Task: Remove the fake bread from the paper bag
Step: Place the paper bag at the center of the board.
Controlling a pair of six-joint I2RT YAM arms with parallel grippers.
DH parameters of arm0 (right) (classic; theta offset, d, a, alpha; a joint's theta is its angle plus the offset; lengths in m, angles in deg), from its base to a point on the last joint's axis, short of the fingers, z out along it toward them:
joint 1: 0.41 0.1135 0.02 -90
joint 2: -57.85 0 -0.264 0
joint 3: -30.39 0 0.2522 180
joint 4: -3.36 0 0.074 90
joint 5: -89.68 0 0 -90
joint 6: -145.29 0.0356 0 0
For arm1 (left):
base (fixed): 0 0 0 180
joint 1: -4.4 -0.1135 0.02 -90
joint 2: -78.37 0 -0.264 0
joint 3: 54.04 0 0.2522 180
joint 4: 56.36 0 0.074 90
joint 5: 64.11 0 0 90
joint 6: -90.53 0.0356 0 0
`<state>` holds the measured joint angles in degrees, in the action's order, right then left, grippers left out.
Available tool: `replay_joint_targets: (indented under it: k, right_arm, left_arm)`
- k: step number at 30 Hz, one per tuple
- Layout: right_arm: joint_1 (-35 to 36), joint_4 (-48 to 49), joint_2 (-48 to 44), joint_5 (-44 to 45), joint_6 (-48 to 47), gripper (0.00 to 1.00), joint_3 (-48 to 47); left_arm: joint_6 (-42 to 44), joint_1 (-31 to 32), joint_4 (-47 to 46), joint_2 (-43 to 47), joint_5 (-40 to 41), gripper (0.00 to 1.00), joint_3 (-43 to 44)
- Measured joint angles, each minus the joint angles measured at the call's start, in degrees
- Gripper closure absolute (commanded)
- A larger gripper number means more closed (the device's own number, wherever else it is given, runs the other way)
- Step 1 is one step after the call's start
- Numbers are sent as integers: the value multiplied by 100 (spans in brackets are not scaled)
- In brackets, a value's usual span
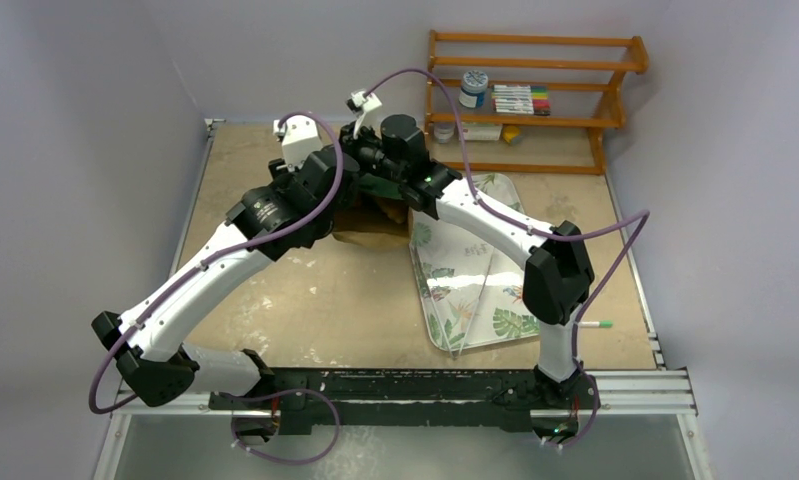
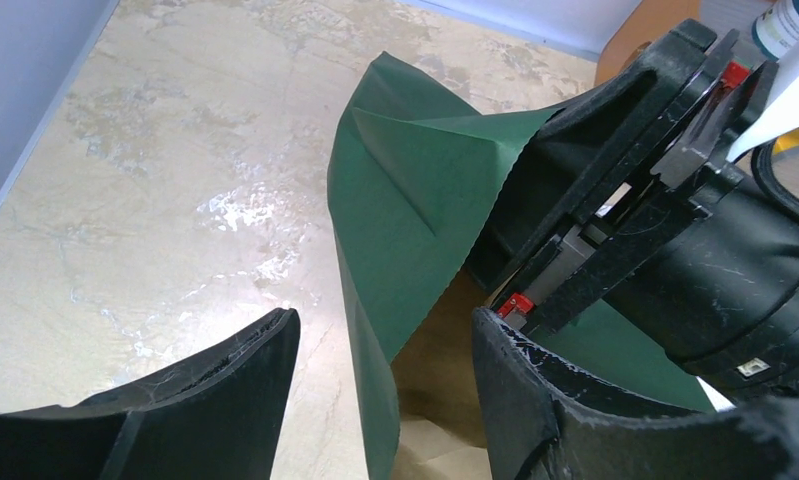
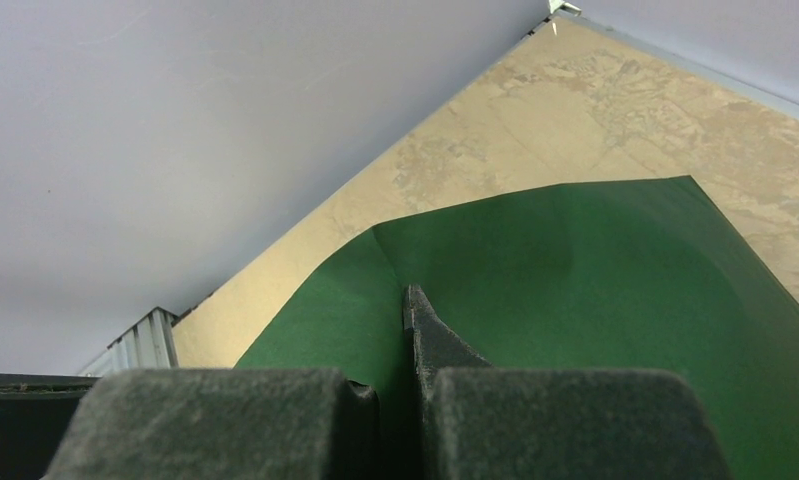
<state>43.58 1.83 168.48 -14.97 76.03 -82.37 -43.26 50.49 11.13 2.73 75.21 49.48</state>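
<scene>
Dark green paper with a brown kraft inside makes up the one large paper bag, which sits far back at the middle of the tan mottled table. Two white and black robot arms meet over it and cover most of it from above, so its inside is hidden.

In the right wrist view, the right gripper has its fingers pressed together, pinching a fold of the bag's green wall.

In the left wrist view, the left gripper has its fingers wide apart. The raised edge of the green wall stands between them, with no grip on it. The right gripper's black body is just to the right, crowding that opening.

One oval tray with a green leaf pattern lies just right of the bag, running toward the near edge; the right arm crosses over its far end.

One orange wooden rack stands at the far right. It holds one jar with a blue label, one row of markers with coloured caps and one small yellow thing.

One loose green-tipped pen lies at the table's right edge, beside the right arm.
</scene>
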Motion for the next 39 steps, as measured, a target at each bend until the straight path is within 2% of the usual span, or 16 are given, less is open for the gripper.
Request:
replay_joint_targets:
  k: [7,15,22,23,25,26,27,28,34,37,39]
  right_arm:
    - [0,-4,0,0,-63,100,-11]
    - [0,-33,0,-28,-151,100,-11]
    - [0,-125,0,-120,-262,97,-11]
    - [0,-136,0,-133,-284,97,-11]
    - [0,-166,0,-138,-317,95,-11]
    - [0,-175,0,-138,-330,94,-9]
    - [0,-190,0,-138,-348,92,-4]
    - [0,-210,0,-142,-369,89,4]
    - [11,-341,-2,-133,-442,65,212]
    - [11,-514,-2,-85,-485,48,254]
    - [11,-636,-2,20,-511,40,254]
  left_arm:
    - [-4,0,260,-125,55,48,0]
    - [-9,0,446,-297,431,46,-168]
    - [11,-22,146,-367,1169,45,-551]
    - [37,-33,42,-387,1239,46,-608]
    - [98,-79,-168,-426,1349,58,-699]
    - [146,-109,-295,-446,1403,77,-761]
    - [162,-138,-426,-455,1458,97,-833]
    - [192,-160,-568,-461,1508,100,-914]
    - [229,-256,-1058,-457,1779,100,-1458]
    - [31,-258,-1106,-417,1840,100,-1714]
    - [-105,-258,-1078,-398,1858,100,-1801]
